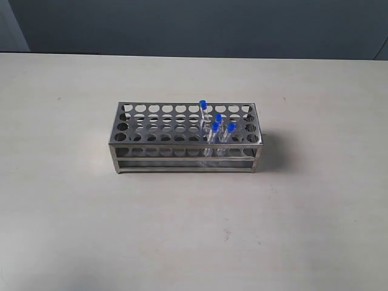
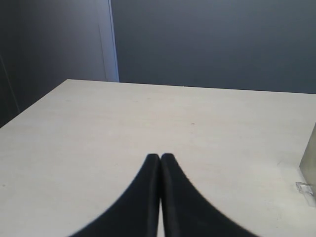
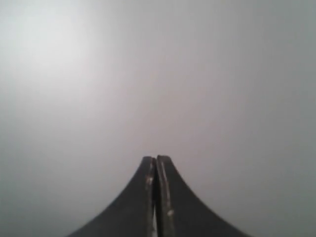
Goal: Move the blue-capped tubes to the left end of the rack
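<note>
The silver steel rack stands in the middle of the pale table in the exterior view. Several blue-capped tubes stand upright in holes toward its right end; one sits in a rear row, the others nearer the front. Neither arm shows in the exterior view. In the left wrist view my left gripper is shut with nothing between its black fingers, low over bare table, and a metal corner shows at the picture's edge. My right gripper is shut and empty, facing a blank grey surface.
The pale table spreads wide around the rack on all sides. A dark wall runs behind the table's far edge. The left holes of the rack hold nothing.
</note>
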Controlling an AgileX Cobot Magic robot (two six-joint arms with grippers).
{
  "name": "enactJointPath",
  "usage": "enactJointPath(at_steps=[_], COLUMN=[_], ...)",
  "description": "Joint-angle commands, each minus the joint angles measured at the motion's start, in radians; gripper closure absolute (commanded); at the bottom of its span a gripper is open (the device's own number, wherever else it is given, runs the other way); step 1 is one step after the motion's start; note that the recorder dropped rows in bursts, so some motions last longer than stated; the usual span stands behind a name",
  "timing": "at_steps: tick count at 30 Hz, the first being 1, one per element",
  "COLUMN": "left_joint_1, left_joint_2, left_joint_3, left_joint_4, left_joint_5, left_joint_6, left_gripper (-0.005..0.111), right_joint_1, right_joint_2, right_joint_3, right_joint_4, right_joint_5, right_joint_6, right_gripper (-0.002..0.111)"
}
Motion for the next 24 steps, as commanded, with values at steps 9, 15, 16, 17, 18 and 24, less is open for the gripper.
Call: enactJointPath(at_steps=[9, 15, 16, 17, 18, 24], left_joint_1=[-0.007, -0.007, -0.007, -0.007, -0.007, -0.007], left_joint_2=[-0.004, -0.004, -0.004, -0.004, -0.004, -0.004], left_joint_3=[0.003, 0.003, 0.003, 0.003, 0.003, 0.003], left_joint_4=[-0.003, -0.003, -0.003, -0.003, -0.003, -0.003], left_joint_5=[-0.006, -0.006, -0.006, -0.006, -0.006, -0.006], left_joint_6=[-0.001, -0.001, -0.001, -0.001, -0.001, -0.001], left_gripper=[0.106, 0.106, 0.106, 0.106, 0.106, 0.106], right_joint_1=[0.390, 0.524, 0.530, 0.532, 0.532, 0.532], right_joint_2=[0.498, 0.697, 0.737, 0.770, 0.810, 0.911], right_joint_3=[0.153, 0.309, 0.318, 0.323, 0.327, 0.327], right_joint_4=[0.136, 0.307, 0.307, 0.296, 0.290, 0.128], right_joint_5=[-0.122, -0.380, -0.398, -0.413, -0.435, -0.601], right_joint_6=[-0.470, -0.698, -0.698, -0.698, -0.703, -0.724], right_gripper=[0.109, 0.109, 0.109, 0.109, 0.109, 0.099])
